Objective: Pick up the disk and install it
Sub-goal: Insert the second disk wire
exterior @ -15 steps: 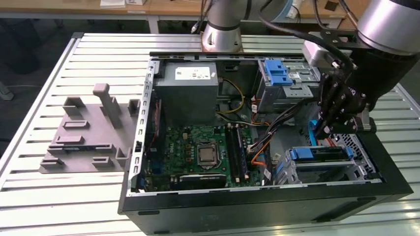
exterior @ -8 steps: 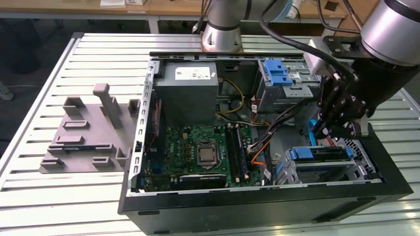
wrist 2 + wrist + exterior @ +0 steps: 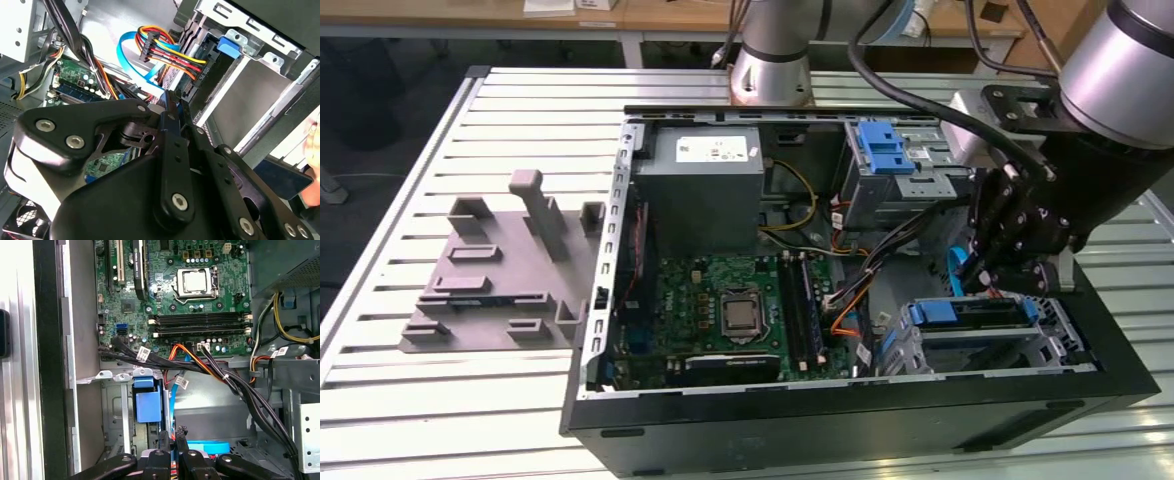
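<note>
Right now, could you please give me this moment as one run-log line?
phase: install | gripper: low inside open computer case, beside front drive cage | fingers: together on thin blue edge, probably a cable | motherboard: exposed

I see the flat silver-grey metal disk in its blue plastic carrier (image 3: 970, 314) seated in the drive cage at the open computer case's (image 3: 854, 420) front corner.
</note>
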`<state>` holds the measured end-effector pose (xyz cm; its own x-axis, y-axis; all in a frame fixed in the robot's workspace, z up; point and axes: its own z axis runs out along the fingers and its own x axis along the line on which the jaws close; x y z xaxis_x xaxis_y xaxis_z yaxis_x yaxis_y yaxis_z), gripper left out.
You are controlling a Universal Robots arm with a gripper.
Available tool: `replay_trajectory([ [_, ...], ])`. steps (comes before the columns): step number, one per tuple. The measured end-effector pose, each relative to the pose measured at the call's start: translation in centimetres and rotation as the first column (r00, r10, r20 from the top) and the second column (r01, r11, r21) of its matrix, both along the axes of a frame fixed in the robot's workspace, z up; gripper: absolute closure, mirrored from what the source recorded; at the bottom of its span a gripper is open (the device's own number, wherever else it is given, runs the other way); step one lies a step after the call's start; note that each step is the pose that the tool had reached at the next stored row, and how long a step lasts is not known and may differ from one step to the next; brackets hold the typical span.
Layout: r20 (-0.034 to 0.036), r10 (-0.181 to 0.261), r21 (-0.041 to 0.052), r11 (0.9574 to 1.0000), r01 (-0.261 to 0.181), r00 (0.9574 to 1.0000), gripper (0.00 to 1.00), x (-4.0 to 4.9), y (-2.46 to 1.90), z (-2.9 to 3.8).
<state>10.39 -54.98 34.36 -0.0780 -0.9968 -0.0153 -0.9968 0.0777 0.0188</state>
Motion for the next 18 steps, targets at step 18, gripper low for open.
replay_trajectory([
  [18, 0.0000, 0.000, 0.0000, 1.0000, 0.000, 1.0000, 0.84, 0.00, -0.47, -0.02],
])
